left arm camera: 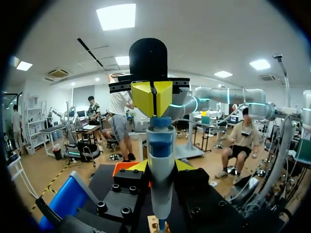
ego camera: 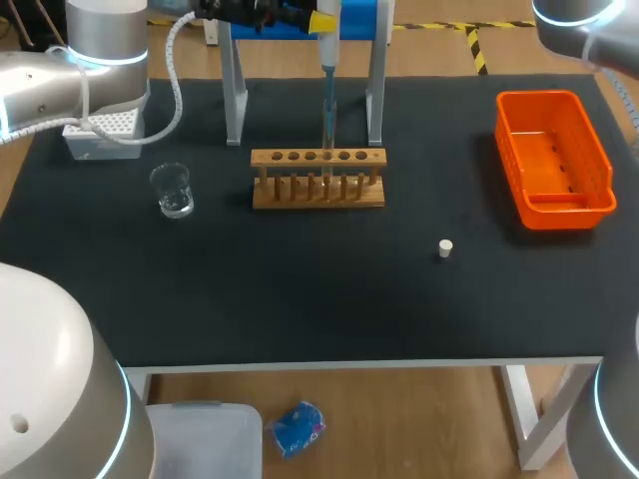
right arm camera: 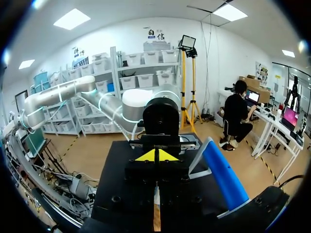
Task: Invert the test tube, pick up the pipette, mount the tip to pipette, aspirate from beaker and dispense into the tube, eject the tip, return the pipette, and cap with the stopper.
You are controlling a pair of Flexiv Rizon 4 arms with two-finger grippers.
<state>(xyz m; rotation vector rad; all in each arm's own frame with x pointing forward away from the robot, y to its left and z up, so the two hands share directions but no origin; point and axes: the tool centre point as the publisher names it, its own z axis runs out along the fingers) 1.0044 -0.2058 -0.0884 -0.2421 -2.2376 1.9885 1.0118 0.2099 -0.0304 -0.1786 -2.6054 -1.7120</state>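
Well left of the wooden rack (ego camera: 318,190) and further back, near the far edge of the black worktop (ego camera: 300,299): white tip box (ego camera: 100,135), partly covered by the left arm (ego camera: 60,75)

Closer in, just off the rack's left end: small clear glass beaker (ego camera: 173,190), upright

In one of the rack's middle holes: clear test tube (ego camera: 325,178), upright, mouth up

Straight above that hole: pipette (ego camera: 326,65), held vertical, white body with a blue band and a blue top button, slim clear tip (ego camera: 327,125) mounted and pointing down to the tube's mouth; cannot tell how far in

Left claw (left arm camera: 160,166) clamped on the pipette body, one yellow fingertip on each side

Right claw (right arm camera: 156,155) closed, yellow tips pressed together with nothing between them, set directly over the blue button and seemingly touching it

Behind the rack: blue stand (ego camera: 359,20) on grey legs

Right of the rack and nearer the front edge: small white stopper (ego camera: 445,248), loose on the worktop, well apart from the tube

Far right of the rack: orange slotted basket (ego camera: 554,150)
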